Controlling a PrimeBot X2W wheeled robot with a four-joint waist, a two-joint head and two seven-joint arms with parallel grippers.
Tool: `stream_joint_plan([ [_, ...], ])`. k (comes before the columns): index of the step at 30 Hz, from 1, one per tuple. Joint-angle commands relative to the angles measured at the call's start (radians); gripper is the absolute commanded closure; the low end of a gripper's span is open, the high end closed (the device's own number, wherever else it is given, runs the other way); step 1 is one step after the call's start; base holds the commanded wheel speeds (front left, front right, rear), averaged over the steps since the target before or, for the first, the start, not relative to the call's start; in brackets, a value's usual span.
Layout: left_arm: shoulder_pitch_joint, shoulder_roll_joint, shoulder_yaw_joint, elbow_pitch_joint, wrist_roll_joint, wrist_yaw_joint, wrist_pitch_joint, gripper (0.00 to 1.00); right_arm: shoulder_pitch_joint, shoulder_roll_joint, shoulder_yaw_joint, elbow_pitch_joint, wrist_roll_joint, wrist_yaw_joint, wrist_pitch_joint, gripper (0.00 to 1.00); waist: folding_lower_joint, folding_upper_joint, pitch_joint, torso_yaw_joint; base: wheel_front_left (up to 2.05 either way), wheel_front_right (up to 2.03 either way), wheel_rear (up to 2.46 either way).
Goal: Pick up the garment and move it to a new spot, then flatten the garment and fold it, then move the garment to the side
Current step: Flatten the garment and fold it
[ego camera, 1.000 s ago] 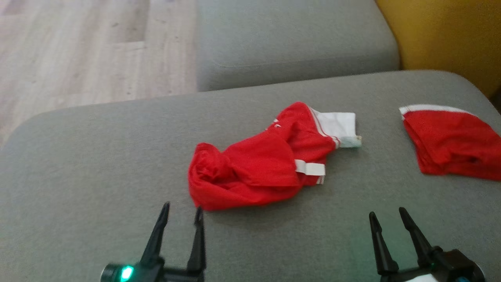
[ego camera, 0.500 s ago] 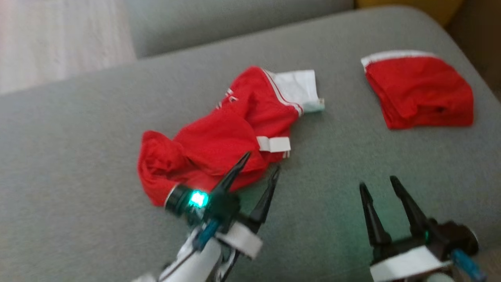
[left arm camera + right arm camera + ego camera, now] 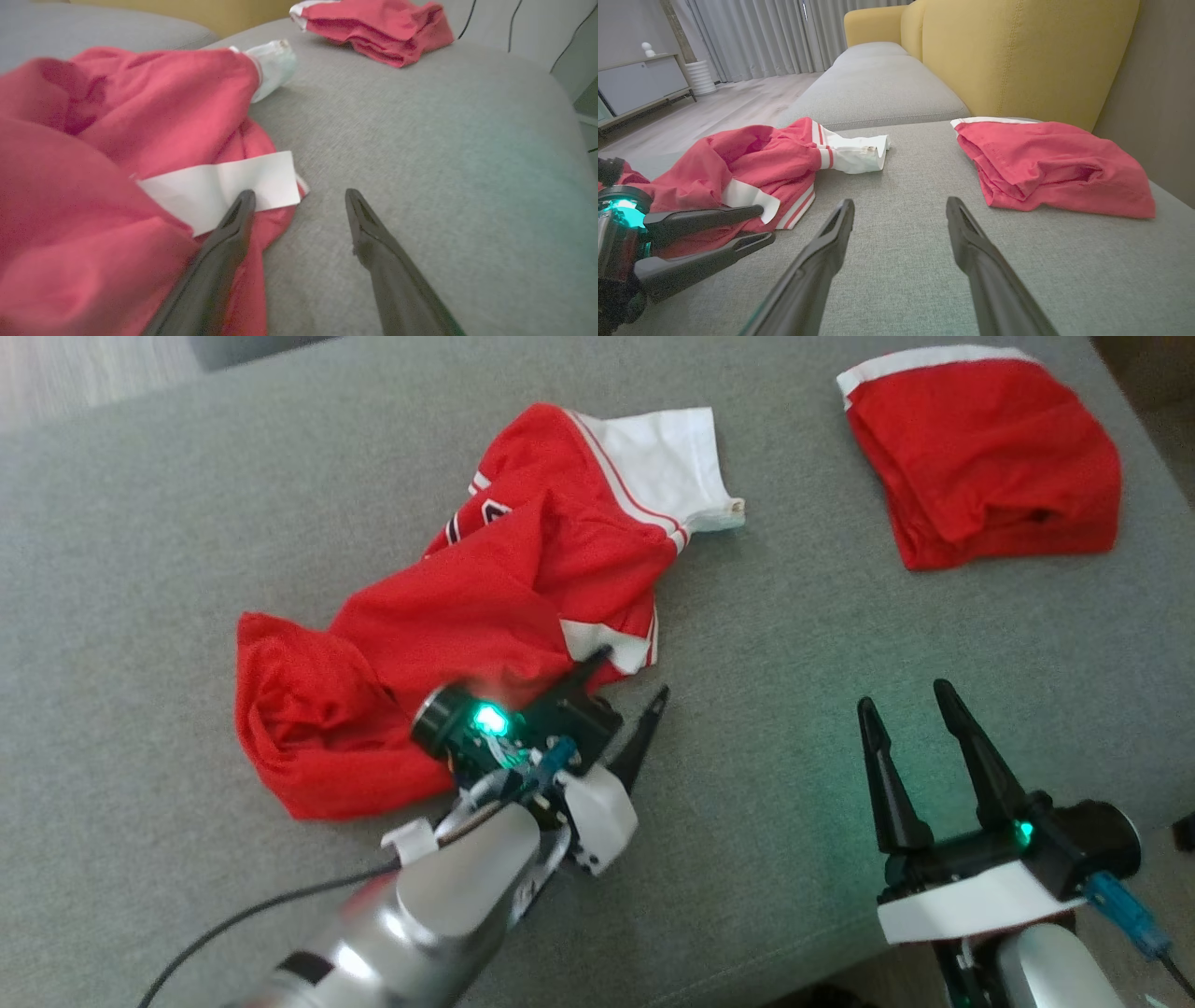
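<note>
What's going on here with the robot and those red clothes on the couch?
A two-armed robot is starting on the crumpled red garment lying on the grey cushion. Its left gripper is open at the garment's near edge, one finger over a white band, nothing gripped yet. The right gripper hovers open over bare cushion. A second red garment lies folded off to the right.

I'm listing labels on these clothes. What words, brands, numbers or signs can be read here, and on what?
No text can be read.
On the crumpled red garment, a black-and-white print shows at a fold, too creased and small to read.
Its white band is blank.
The folded red garment shows no text.
</note>
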Motion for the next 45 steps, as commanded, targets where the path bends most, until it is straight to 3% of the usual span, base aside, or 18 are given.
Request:
stream_joint_plan([
  [1, -0.052, -0.003, 0.009, 0.002, -0.015, 0.020, 0.013, 0.00, -0.027, -0.004, 0.024, -0.032, 0.005, 0.007, -0.011, 0.00, -0.0003, 0.0000, 0.023, 0.000, 0.00, 0.00, 0.00],
  [6, -0.113, -0.003, -0.021, 0.072, -0.043, 0.088, -0.007, 0.00, -0.049, -0.006, 0.025, -0.032, 0.007, 0.007, -0.011, 0.00, -0.0003, 0.0000, 0.049, 0.006, 0.00, 0.00, 0.00],
  [11, -0.140, -0.003, -0.052, 0.122, -0.084, 0.109, -0.020, 0.00, -0.064, -0.011, 0.034, -0.027, 0.005, 0.007, -0.011, 0.00, -0.0003, 0.0000, 0.055, 0.010, 0.00, 0.00, 0.00],
  [12, -0.144, -0.003, -0.056, 0.130, -0.098, 0.108, -0.020, 0.41, -0.066, -0.011, 0.037, -0.025, 0.005, 0.007, -0.011, 0.00, -0.0003, 0.0000, 0.055, 0.009, 0.00, 0.00, 0.00],
  [13, -0.144, -0.003, -0.058, 0.139, -0.118, 0.100, -0.012, 1.00, -0.068, -0.011, 0.041, -0.023, 0.005, 0.007, -0.011, 0.00, -0.0003, 0.0000, 0.053, 0.008, 0.00, 0.00, 0.00],
  [17, -0.152, -0.003, -0.076, 0.167, -0.176, 0.080, -0.003, 1.00, -0.076, -0.013, 0.055, -0.018, 0.006, 0.007, -0.011, 0.00, -0.0003, 0.0000, 0.040, -0.006, 0.00, 0.00, 0.00],
  [20, -0.159, -0.003, -0.083, 0.158, -0.212, 0.041, -0.065, 1.00, -0.072, -0.013, 0.054, -0.012, 0.005, 0.007, -0.011, 0.00, -0.0003, 0.0000, 0.018, -0.015, 0.00, 0.00, 0.00],
  [23, -0.169, -0.003, -0.081, 0.151, -0.231, 0.033, -0.111, 1.00, -0.066, -0.010, 0.052, -0.009, 0.003, 0.007, -0.011, 0.00, -0.0003, 0.0000, -0.003, -0.019, 0.00, 0.00, 0.00],
  [31, -0.255, -0.003, -0.025, 0.015, -0.376, -0.060, -0.160, 1.00, -0.024, 0.000, 0.055, 0.000, 0.002, 0.007, -0.011, 0.00, -0.0003, 0.0000, -0.132, -0.010, 0.00, 0.00, 0.00],
  [35, -0.390, -0.003, 0.074, -0.058, -0.444, -0.116, -0.166, 1.00, 0.012, 0.004, 0.047, 0.001, -0.002, 0.007, -0.011, 0.00, -0.0003, 0.0000, -0.210, 0.013, 0.00, 0.00, 0.00],
  [40, -0.507, 0.000, 0.214, -0.079, -0.486, -0.133, -0.168, 1.00, 0.057, 0.008, 0.029, -0.003, -0.010, 0.007, -0.011, 0.00, -0.0003, 0.0000, -0.275, 0.058, 0.00, 0.00, 0.00],
  [45, -0.424, 0.028, 0.282, -0.060, -0.531, -0.137, -0.168, 1.00, 0.091, 0.014, 0.015, -0.011, -0.015, 0.007, -0.011, 0.00, -0.0003, 0.0000, -0.301, 0.120, 0.00, 0.00, 0.00],
])
